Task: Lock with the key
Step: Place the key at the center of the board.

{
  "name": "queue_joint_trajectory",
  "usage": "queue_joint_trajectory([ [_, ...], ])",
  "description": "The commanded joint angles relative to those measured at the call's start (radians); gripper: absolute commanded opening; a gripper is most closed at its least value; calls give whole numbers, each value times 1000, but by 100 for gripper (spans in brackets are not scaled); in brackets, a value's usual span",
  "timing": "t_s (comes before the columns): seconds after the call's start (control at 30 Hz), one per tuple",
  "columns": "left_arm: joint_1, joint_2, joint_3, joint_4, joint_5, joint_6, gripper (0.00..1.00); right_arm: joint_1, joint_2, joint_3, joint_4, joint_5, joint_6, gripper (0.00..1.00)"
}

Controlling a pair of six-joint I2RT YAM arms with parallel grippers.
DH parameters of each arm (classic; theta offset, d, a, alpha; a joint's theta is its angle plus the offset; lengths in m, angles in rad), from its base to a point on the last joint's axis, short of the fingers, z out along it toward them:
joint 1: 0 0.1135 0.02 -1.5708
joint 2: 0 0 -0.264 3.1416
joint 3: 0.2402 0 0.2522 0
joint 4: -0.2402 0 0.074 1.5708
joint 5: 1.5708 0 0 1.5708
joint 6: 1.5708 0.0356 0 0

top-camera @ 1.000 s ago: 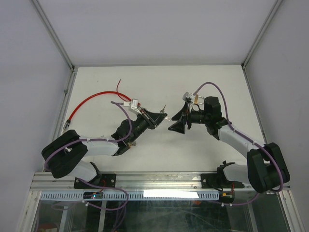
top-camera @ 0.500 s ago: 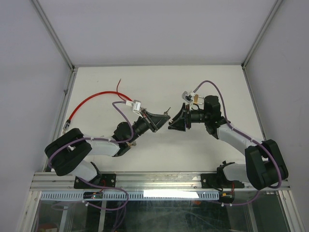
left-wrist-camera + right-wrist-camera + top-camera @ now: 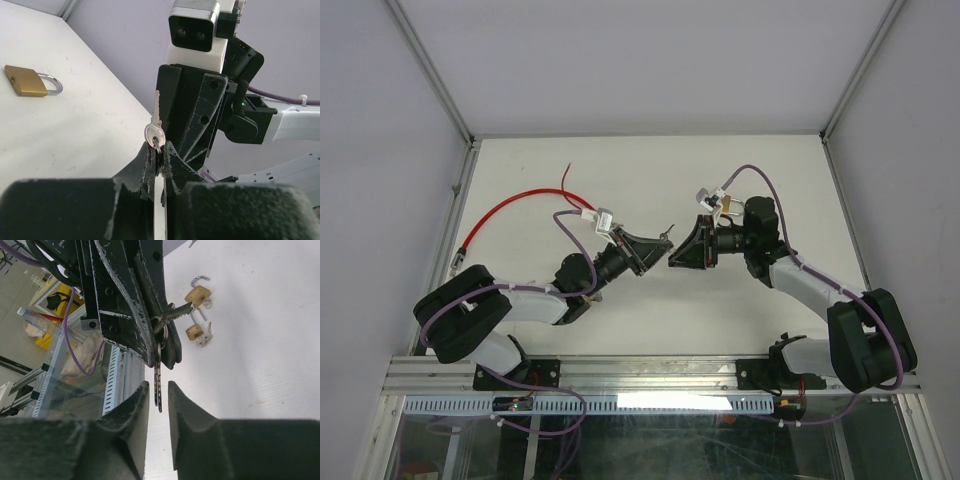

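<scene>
The left tool [image 3: 159, 151] is closed tightly on the ring of a key [image 3: 156, 116], held in the air above the tabletop [image 3: 75, 130]. A second key [image 3: 157, 377] hangs from the same ring, down into the narrow gap of the right tool [image 3: 157, 387], whose fingers [image 3: 134, 405] are slightly apart and seem not to touch it. The right tool stands just behind the held key, tip to tip with the left one, and blocks the way forward. A brass padlock [image 3: 27, 81] lies well apart on the tabletop, at the left of the left wrist view. The right wrist view shows two padlocks [image 3: 196, 295] close together beyond the tools. A red cable [image 3: 510, 207] lies on the left side of the tabletop. The long axis of the held key is upright in the left wrist view, blade pointing up, away from the fingers and not toward the padlock
</scene>
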Motion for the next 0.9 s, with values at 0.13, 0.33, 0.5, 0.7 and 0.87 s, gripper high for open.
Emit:
queue_joint_trajectory([
  [0.13,-9,12,1,92,38,28,0,3,-19,39,56,-46,10,5],
  [0.33,-9,2,-11,95,28,25,13,3,-19,48,27,-66,-17,0],
  [0.5,-7,-26,-29,83,3,26,31,-1,-24,54,7,-73,-33,0],
  [0.7,-6,-72,-50,22,-55,25,56,-18,-24,61,-29,-68,-51,0],
  [0.87,-1,-157,-102,-28,-97,57,67,-91,-13,90,-159,-51,-95,0],
])
